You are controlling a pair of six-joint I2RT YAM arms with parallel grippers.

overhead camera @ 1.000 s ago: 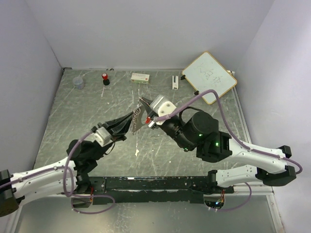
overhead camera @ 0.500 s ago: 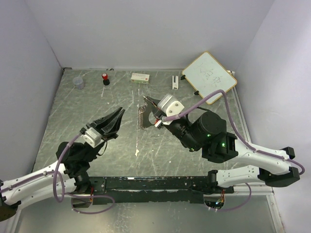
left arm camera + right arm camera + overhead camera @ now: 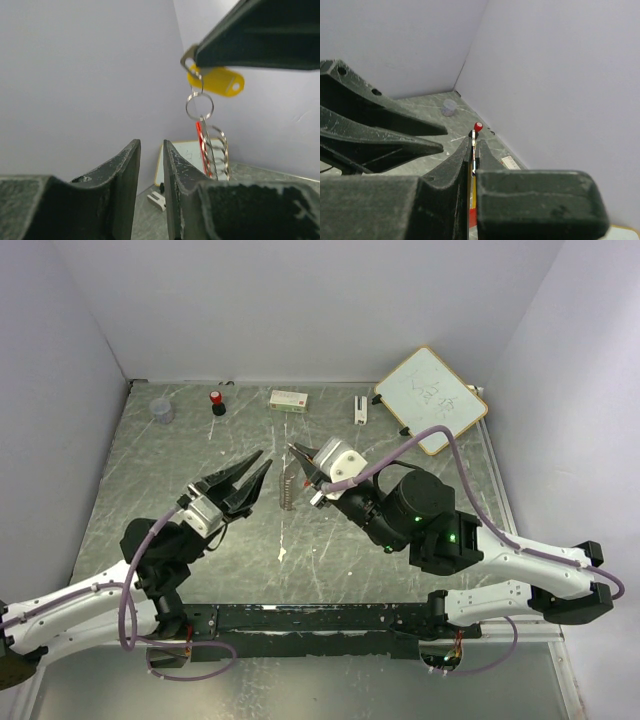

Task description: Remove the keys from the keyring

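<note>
Left hand (image 3: pixel 257 466): raised above the grey marble-patterned surface (image 3: pixel 160 490), fingers apart, nothing between them. The left wrist view shows only a narrow gap.

Right hand (image 3: pixel 297 452): just beside it at 3 o'clock, tips close but not touching, clamped shut on the top clasp of the thin silvery metal keyring (image 3: pixel 199 106). The right wrist view shows a yellow sliver pinched between the fingers.

The keyring hangs free below the right hand, between the two hands and clear of the surface. The small yellow-headed key (image 3: pixel 217 81) sits at the clasp. The narrow bright-red key (image 3: pixel 199 134) dangles beneath, beside a wire coil.

Far edge, 11 o'clock to 1 o'clock:
- clear plastic cup (image 3: pixel 160 410)
- red-handled black stamp (image 3: pixel 216 402)
- flat white box (image 3: pixel 290 398)
- wood-framed whiteboard (image 3: pixel 430 398), lying askew
</note>
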